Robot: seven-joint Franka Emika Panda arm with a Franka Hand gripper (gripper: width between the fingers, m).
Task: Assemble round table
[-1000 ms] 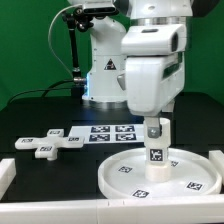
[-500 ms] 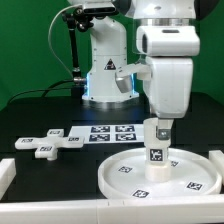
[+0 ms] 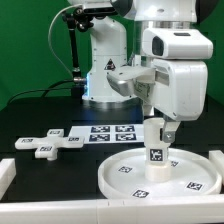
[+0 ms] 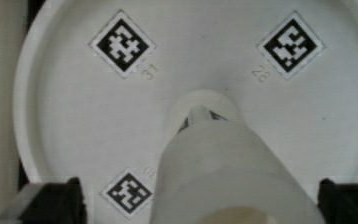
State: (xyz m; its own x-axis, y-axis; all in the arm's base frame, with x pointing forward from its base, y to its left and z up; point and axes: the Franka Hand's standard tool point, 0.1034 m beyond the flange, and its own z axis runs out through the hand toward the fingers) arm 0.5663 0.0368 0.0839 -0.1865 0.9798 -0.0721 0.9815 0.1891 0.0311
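Note:
The large white round disc (image 3: 122, 178) lies flat on the black table at the exterior view's right. The short white cylinder leg (image 3: 156, 153) stands upright at its centre, tag facing the camera. My gripper (image 3: 156, 128) is straight above it, fingers down on either side of the leg's top. In the wrist view the leg (image 4: 220, 160) rises between my gripper's (image 4: 202, 205) dark fingers (image 4: 59, 203), with gaps on both sides, so it is open. The disc (image 4: 194, 60) with its tags fills that view. The cross-shaped piece (image 3: 45, 143) lies at the exterior view's left.
The marker board (image 3: 110, 133) lies flat behind the disc. A white rail (image 3: 60, 206) runs along the front edge, with a white block (image 3: 6, 172) at the exterior view's left. The robot's base (image 3: 105, 70) stands at the back.
The hand has turned above the leg. The leg, the disc and the cross-shaped piece have not moved.

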